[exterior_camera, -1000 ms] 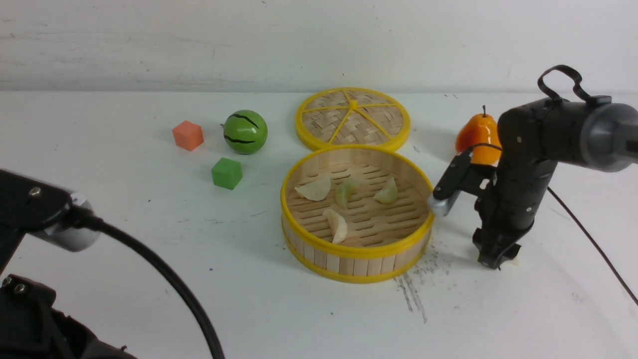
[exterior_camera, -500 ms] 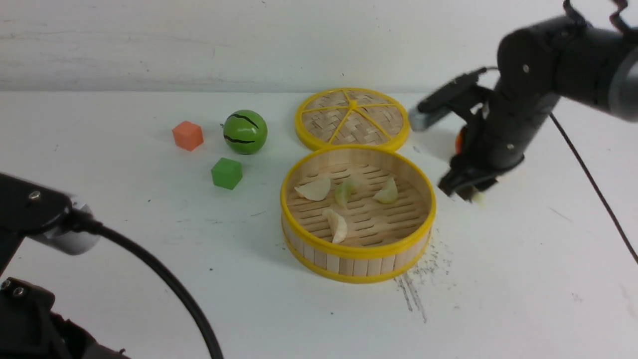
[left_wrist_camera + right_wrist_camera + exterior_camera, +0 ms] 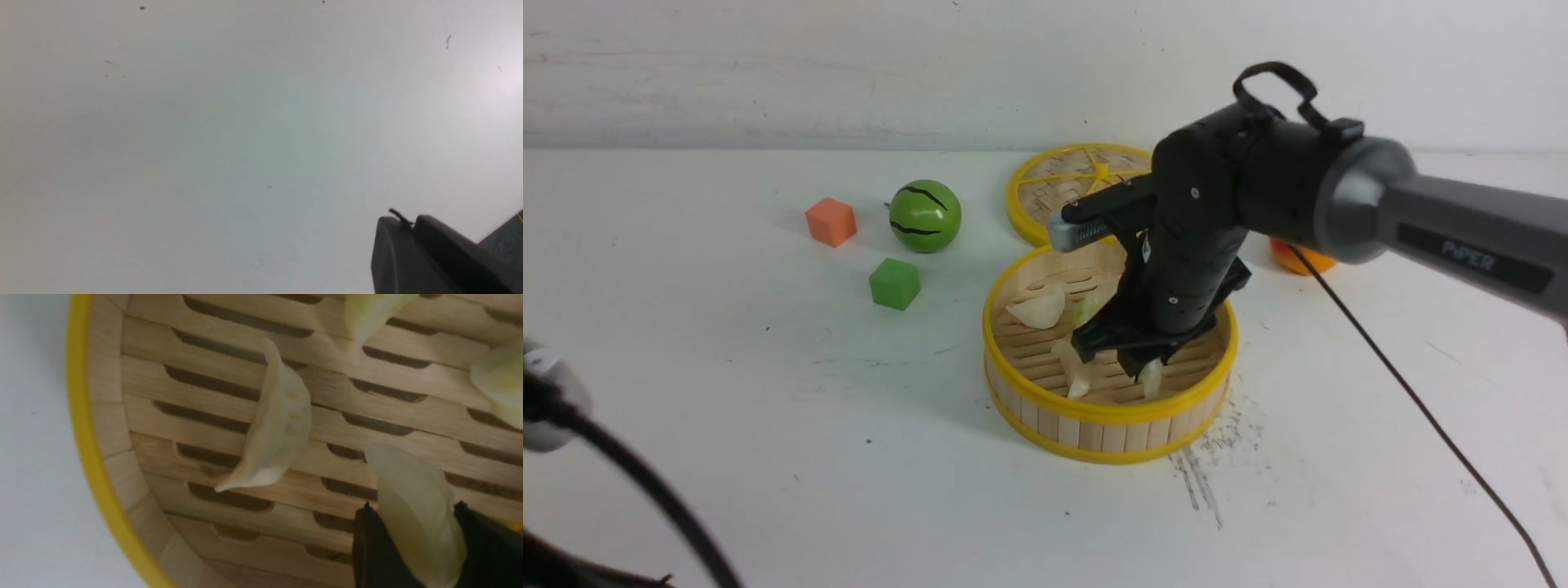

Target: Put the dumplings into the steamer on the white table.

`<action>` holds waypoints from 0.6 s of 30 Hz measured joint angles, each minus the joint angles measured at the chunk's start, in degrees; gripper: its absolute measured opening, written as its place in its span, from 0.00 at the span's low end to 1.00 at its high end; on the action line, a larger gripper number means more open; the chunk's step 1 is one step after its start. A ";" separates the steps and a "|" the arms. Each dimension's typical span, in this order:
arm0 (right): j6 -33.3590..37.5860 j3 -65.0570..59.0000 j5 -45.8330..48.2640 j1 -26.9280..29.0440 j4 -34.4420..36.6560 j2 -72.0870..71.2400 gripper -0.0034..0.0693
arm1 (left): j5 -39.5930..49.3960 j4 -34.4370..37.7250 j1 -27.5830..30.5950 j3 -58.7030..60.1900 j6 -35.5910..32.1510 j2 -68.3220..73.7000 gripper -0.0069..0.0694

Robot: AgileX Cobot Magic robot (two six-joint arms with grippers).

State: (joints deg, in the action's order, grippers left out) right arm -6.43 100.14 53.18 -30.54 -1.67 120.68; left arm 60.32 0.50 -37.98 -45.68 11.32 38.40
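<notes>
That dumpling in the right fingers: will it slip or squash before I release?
Probably slippery: the dumpling looks glossy, and much of it sticks out past the fingers. Likely stiff: its crescent shape looks undeformed in the pinch. Released, it should settle on the steamer slats rather than roll.

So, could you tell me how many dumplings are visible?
5 dumplings: four lie in the steamer, one in the right end effector over it; the arm may hide another.
</notes>
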 joint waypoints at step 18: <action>-3.11 -0.30 0.87 0.00 0.86 -8.62 0.54 | 1.54 -10.12 0.00 10.18 14.09 -36.11 0.17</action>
State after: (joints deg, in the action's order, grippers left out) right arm -9.54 99.84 54.04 -30.54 -0.81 112.06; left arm 61.86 -9.62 -37.98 -35.50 25.41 2.29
